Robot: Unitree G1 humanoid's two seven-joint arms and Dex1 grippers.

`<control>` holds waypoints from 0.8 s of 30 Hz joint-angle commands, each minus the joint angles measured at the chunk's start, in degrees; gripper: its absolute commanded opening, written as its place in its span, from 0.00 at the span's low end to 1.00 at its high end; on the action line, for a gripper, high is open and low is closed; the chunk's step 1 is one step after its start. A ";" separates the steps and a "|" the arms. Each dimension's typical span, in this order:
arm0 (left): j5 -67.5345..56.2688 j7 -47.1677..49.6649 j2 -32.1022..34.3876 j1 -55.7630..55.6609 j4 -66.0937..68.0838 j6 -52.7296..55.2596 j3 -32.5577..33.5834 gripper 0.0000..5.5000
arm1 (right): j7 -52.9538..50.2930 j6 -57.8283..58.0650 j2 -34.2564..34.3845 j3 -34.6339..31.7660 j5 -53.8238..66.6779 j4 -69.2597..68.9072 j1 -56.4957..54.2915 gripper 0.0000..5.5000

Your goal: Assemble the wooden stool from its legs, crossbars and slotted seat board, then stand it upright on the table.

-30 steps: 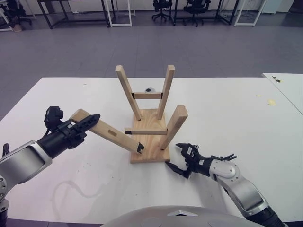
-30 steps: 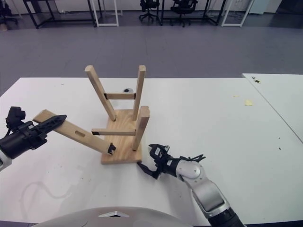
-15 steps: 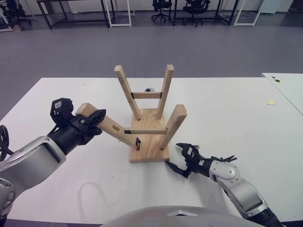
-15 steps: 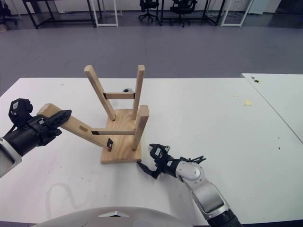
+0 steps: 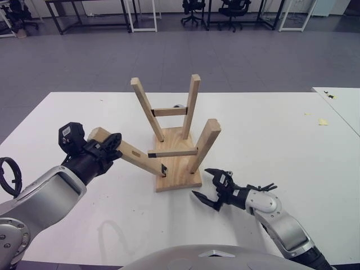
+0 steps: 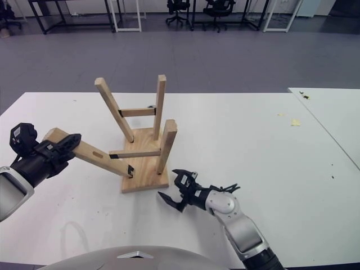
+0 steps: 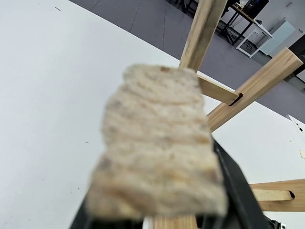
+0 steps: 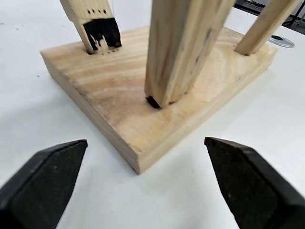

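Note:
The slotted seat board (image 5: 179,175) lies flat on the white table (image 5: 270,135) with three legs standing up from it (image 5: 147,109) (image 5: 189,107) (image 5: 204,145). One crossbar (image 5: 169,111) joins the two far legs. A second crossbar (image 5: 171,152) runs from the near right leg toward the fourth leg (image 5: 135,154). My left gripper (image 5: 108,146) is shut on that leg's upper end, and it slants down with its black tip (image 8: 102,33) at the board's near left corner. The right gripper (image 5: 199,181) hovers open just off the board's near right corner (image 8: 136,162), touching nothing.
A small dark round thing (image 5: 179,106) lies on the table behind the stool. Yellow scraps (image 5: 323,121) sit at the far right, near a second white table (image 5: 344,104). Wide bare tabletop lies left and right of the stool.
My left gripper has turned but barely moved, keeping the leg's black tip at the board's near left corner. The stool has turned a little leftward. The right gripper has drifted slightly left.

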 commanded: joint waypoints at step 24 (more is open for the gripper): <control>19.63 -0.03 -0.96 -19.85 11.96 12.06 -16.48 0.19 | -2.61 5.48 2.45 1.81 -0.04 -10.53 -5.37 0.84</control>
